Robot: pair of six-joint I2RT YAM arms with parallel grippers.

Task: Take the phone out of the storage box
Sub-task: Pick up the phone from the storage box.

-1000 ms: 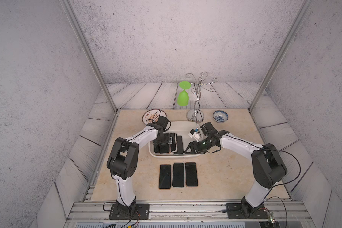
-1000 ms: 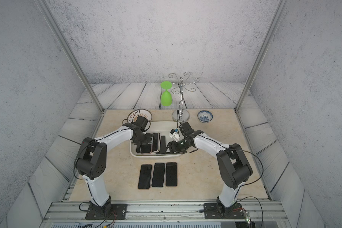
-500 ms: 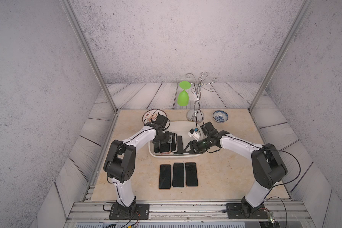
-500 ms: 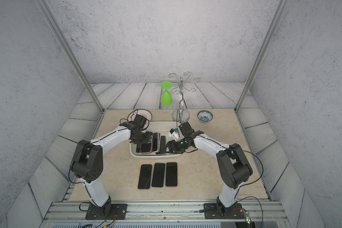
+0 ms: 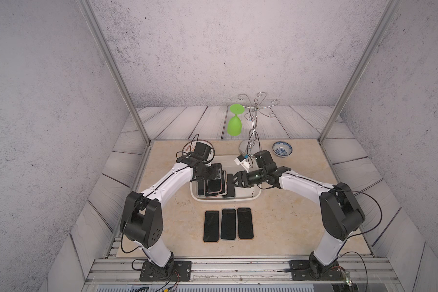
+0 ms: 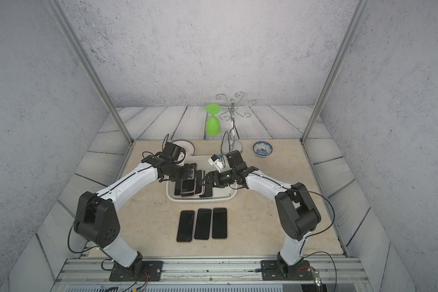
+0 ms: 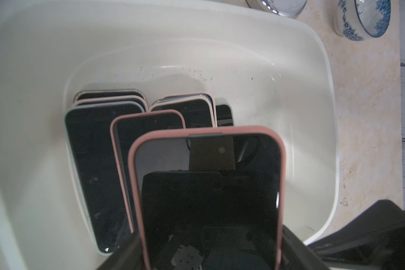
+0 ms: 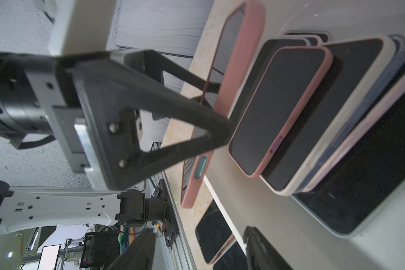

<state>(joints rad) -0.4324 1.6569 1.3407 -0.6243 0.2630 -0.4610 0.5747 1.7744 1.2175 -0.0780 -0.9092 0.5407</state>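
Left elbow (image 5: 142, 220) is swinging farther from the storage box (image 7: 302, 105) while left gripper (image 8: 218, 109) is clamping the pink-cased phone (image 7: 208, 198) widthwise above it, right gripper (image 5: 231, 180) gaping alongside

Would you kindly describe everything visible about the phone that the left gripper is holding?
The phone has a dark, unlit screen facing up and a matte pink case with rounded corners and a greenish side button. The left gripper clamps its long edges near one end, holding it tilted above the other phones in the white storage box.
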